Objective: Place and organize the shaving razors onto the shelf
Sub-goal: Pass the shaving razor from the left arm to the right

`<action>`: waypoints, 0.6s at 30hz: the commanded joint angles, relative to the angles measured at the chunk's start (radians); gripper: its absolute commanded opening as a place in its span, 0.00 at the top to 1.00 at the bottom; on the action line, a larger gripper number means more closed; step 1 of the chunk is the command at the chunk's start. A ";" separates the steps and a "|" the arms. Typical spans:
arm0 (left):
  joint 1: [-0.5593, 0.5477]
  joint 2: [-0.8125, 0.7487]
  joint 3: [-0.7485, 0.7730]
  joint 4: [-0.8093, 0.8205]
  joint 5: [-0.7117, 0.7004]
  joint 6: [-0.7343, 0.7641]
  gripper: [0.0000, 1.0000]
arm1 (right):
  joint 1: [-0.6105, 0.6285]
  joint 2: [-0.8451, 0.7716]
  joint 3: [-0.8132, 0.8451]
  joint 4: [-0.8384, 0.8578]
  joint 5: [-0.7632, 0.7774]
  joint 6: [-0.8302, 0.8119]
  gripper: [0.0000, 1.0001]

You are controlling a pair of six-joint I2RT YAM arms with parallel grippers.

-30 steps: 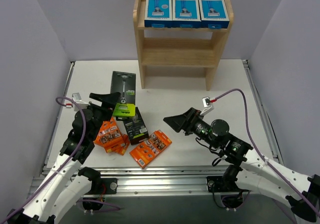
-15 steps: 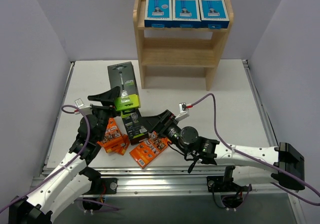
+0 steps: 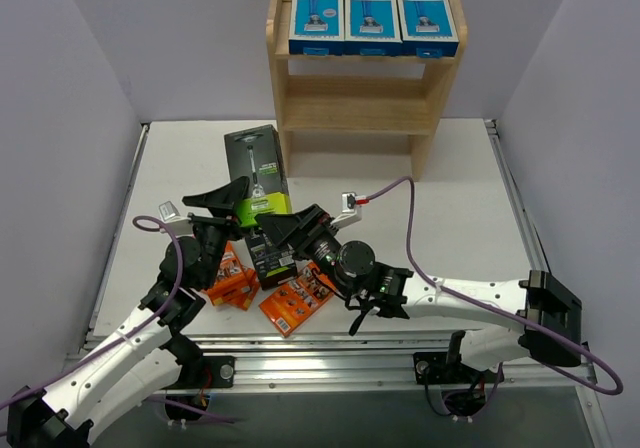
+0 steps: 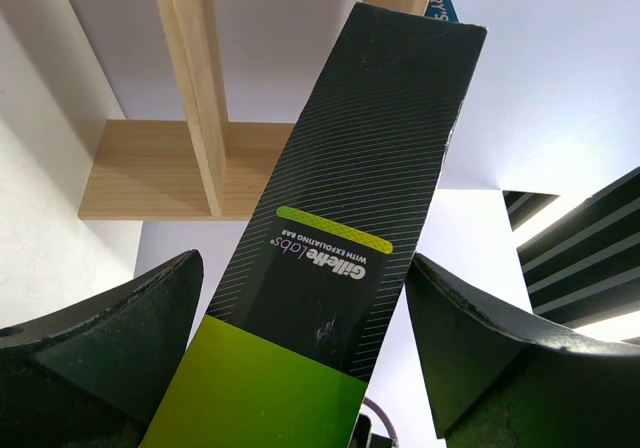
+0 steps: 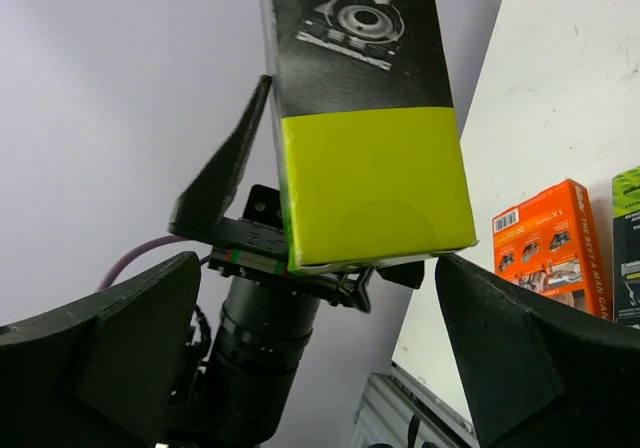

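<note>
Moved since a second ago: right arm, swung from the right half of the desk [image 3: 450, 218] leftward to the pile of packs; black-and-lime box [image 3: 256, 163], already held up and tilted then, now a little higher, lime end lowest. Left pincer [image 4: 300, 303] clamped on that box near its lime end, one finger against each long side. Right pincer [image 5: 315, 278] spread wide, just beside the lime end of the held box and not touching it. Shelf [image 3: 276, 68] at the far edge of the desk, held box in front of its left side and short of it. Top tier carrying three blue-and-white boxes [image 3: 371, 21], upright in a row, side by side, fronts toward the overhead camera. On the desk below the two pincers: second black-and-lime box [image 3: 268, 258], lying flat, far end partly covered by the right pincer. Orange packs [image 3: 300, 301] in a loose cluster to either side of it, some overlapped by each other and by the left arm, exact count not readable. Left wrist view: upper corner of the held box overlapping the shelf's top tier in the picture, true gap not judgeable; lime end cut off by the lower frame edge. Right wrist view: black upper part of the held box cut off at the top edge; one orange pack and a sliver of a lime box at the right margin.
</note>
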 commanded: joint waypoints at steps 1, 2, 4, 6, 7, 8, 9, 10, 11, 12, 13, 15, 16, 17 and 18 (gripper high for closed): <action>-0.023 -0.034 0.083 0.095 -0.038 -0.064 0.98 | 0.018 0.026 0.053 0.067 0.054 -0.035 0.01; -0.028 -0.035 0.083 0.092 -0.042 -0.065 0.98 | 0.023 0.031 0.059 0.062 0.064 -0.043 0.01; -0.033 -0.039 0.085 0.094 -0.045 -0.081 0.98 | 0.032 0.042 0.066 0.055 0.092 -0.055 0.01; -0.036 -0.043 0.093 0.077 -0.047 -0.088 0.98 | 0.043 0.049 0.077 0.041 0.138 -0.084 0.02; -0.037 -0.045 0.103 0.071 -0.047 -0.090 0.98 | 0.052 0.052 0.080 0.039 0.152 -0.096 0.02; -0.040 -0.046 0.108 0.060 -0.048 -0.090 0.98 | 0.055 0.055 0.083 0.042 0.164 -0.106 0.04; -0.042 -0.049 0.112 0.045 -0.053 -0.093 0.98 | 0.061 0.058 0.088 0.044 0.178 -0.130 0.05; -0.042 -0.052 0.117 0.041 -0.056 -0.091 0.98 | 0.066 0.063 0.091 0.048 0.202 -0.141 0.07; -0.045 -0.054 0.120 0.037 -0.058 -0.093 0.98 | 0.073 0.066 0.093 0.059 0.213 -0.150 0.11; -0.046 -0.054 0.122 0.031 -0.062 -0.094 0.98 | 0.076 0.072 0.090 0.087 0.223 -0.167 0.13; -0.046 -0.054 0.122 0.026 -0.062 -0.094 0.98 | 0.079 0.075 0.088 0.101 0.235 -0.169 0.16; -0.051 -0.054 0.116 0.021 -0.064 -0.104 0.98 | 0.086 0.092 0.094 0.128 0.238 -0.182 0.23; -0.051 -0.052 0.110 0.026 -0.062 -0.110 0.98 | 0.086 0.098 0.106 0.127 0.239 -0.192 0.25; -0.053 -0.048 0.102 0.037 -0.061 -0.120 0.98 | 0.086 0.101 0.113 0.128 0.244 -0.199 0.27; -0.054 -0.046 0.090 0.047 -0.058 -0.124 0.98 | 0.089 0.106 0.119 0.131 0.247 -0.205 0.28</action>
